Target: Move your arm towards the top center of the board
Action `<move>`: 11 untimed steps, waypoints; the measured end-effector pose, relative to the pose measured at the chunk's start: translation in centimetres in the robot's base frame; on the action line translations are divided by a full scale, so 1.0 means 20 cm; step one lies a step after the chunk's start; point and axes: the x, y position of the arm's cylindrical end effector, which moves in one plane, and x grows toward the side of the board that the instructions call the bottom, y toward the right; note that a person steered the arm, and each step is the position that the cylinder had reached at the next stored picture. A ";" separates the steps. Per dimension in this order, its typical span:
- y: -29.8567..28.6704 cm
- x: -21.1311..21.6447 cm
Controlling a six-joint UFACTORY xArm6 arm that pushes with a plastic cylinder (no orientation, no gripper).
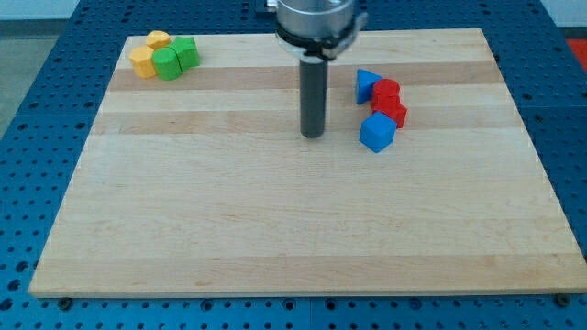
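Risk is slight: my tip (314, 135), no hand to clench, could drift right into the blue cube (377, 133).

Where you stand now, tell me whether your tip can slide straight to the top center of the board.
Probably yes. My tip rests on bare wood; the blue cube and red blocks lie to the view's right, the yellow and green cluster far left, none in its path.
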 end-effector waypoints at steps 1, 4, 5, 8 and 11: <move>-0.09 -0.17; -0.09 -0.20; -0.09 -0.20; -0.09 -0.47; -0.32 -1.01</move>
